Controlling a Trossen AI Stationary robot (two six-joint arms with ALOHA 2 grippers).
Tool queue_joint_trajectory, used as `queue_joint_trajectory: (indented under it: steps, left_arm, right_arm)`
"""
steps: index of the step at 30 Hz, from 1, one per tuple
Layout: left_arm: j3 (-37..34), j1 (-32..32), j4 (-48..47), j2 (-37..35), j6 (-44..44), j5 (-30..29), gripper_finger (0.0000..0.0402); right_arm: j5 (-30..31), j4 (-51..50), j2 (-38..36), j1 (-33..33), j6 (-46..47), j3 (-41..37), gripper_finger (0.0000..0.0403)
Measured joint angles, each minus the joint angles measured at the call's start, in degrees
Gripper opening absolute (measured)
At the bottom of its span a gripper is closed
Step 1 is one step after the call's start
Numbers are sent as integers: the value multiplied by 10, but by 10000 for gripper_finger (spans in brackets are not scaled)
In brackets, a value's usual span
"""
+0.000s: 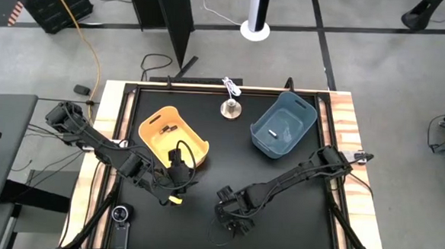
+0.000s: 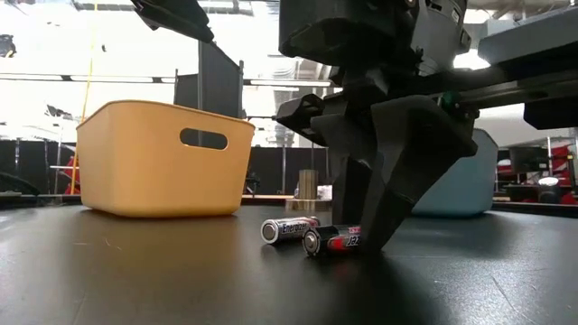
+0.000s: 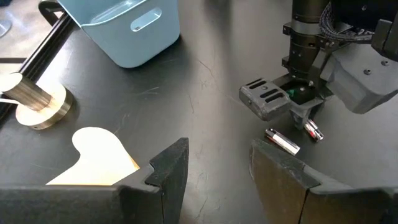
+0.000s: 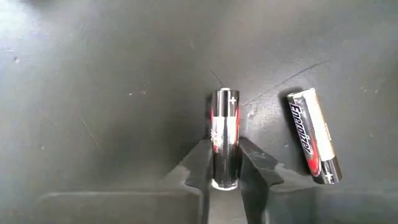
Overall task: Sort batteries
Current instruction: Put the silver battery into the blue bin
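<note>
Two batteries lie on the black table near its near edge. A black-and-red one (image 4: 224,124) sits between the fingers of my right gripper (image 4: 225,167), which points down at it (image 1: 231,215). A silver-and-black one (image 4: 314,143) lies loose on its side just beside it (image 2: 289,228). My left gripper (image 3: 217,158) is open and empty, hovering by the near corner of the yellow bin (image 1: 172,135). The yellow bin holds two dark batteries (image 1: 169,128), and the blue bin (image 1: 283,126) holds a pale one (image 1: 274,132). My right gripper pinches the black-and-red battery between its two fingers (image 4: 198,163), across its sides at the end away from the plus mark (image 4: 225,152). The fingers come from above, pointing down. The battery lies flat on its side on the table (image 2: 330,240).
A round metal knob with a white cord (image 1: 229,107) stands between the two bins near the far edge. A small round black device (image 1: 121,213) lies at the table's near left corner. Wooden rails border the table left and right. Bare black tabletop lies between the bins and the grippers.
</note>
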Motion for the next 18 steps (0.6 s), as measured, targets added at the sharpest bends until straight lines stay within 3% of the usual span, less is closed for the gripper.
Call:
queue_joint_trajectory:
  steps: [6, 18]
  left_arm:
    - [0, 0, 0, 0, 0, 0, 164]
    - [0, 0, 0, 0, 0, 0, 164]
  right_arm:
    - [0, 0, 0, 0, -9, 0, 26]
    - [0, -7, -38, 0, -11, -4, 18]
